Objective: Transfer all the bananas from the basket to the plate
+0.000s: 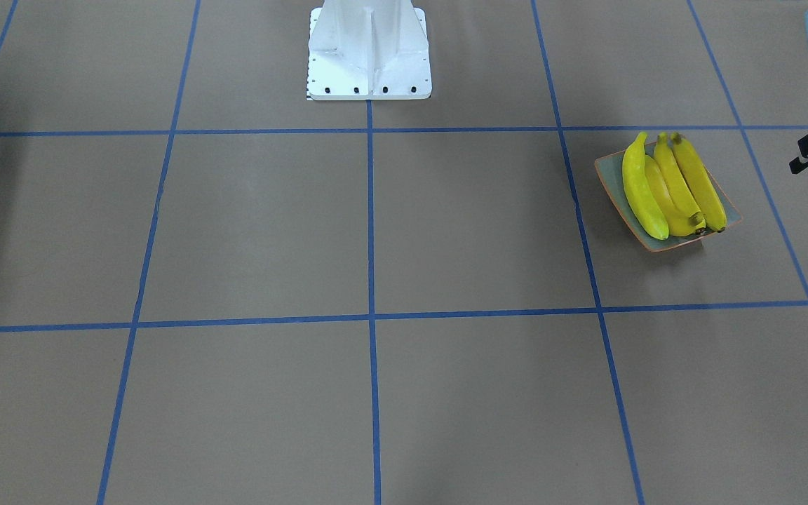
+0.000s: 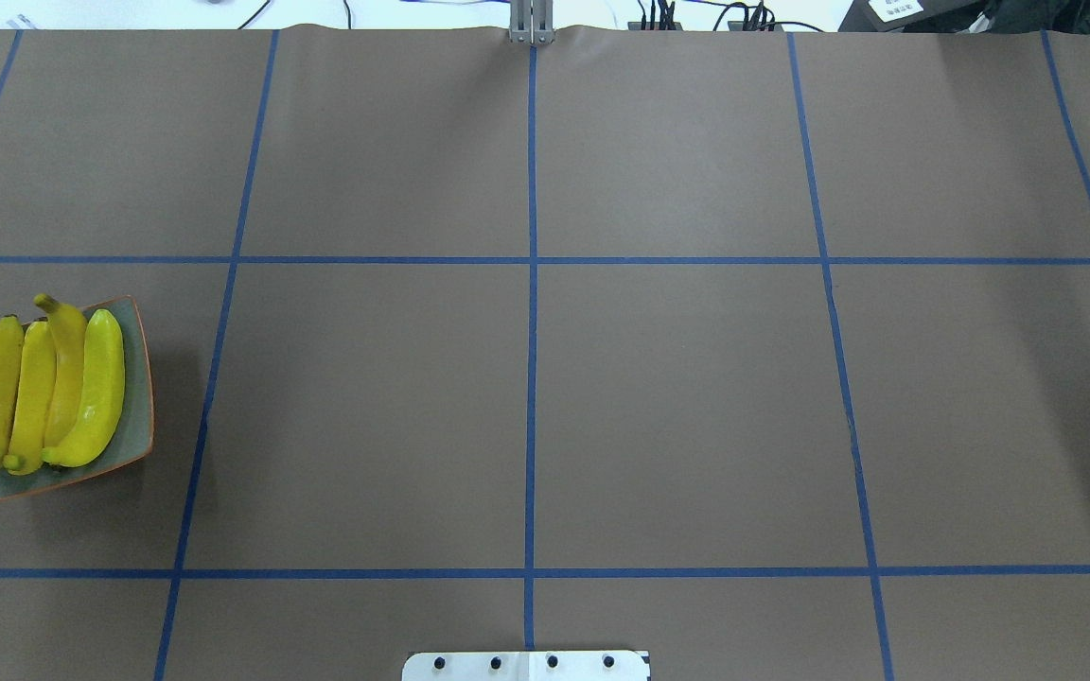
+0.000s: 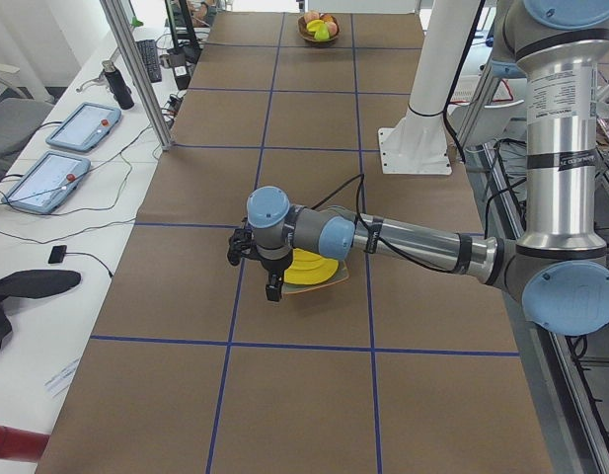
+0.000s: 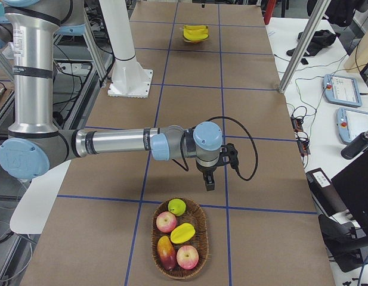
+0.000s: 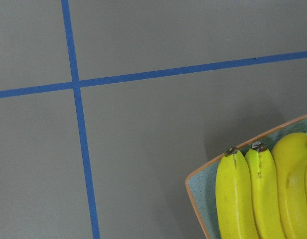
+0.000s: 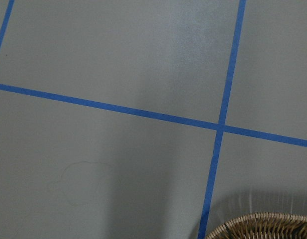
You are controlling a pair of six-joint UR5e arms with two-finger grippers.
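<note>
Your four bright yellow curved bananas (image 2: 43, 388) lie side by side on the square grey-green plate with the thin orange rim (image 2: 62, 476), at the left end of the brown, blue-taped table (image 2: 677, 397). The left gripper (image 3: 273, 288) hangs above the table near that plate. At the right end, the right gripper (image 4: 209, 182) hangs near the oval wicker basket (image 4: 153, 241) of apples and other fruit. For both, the jaws are wide open and hold nothing.
</note>
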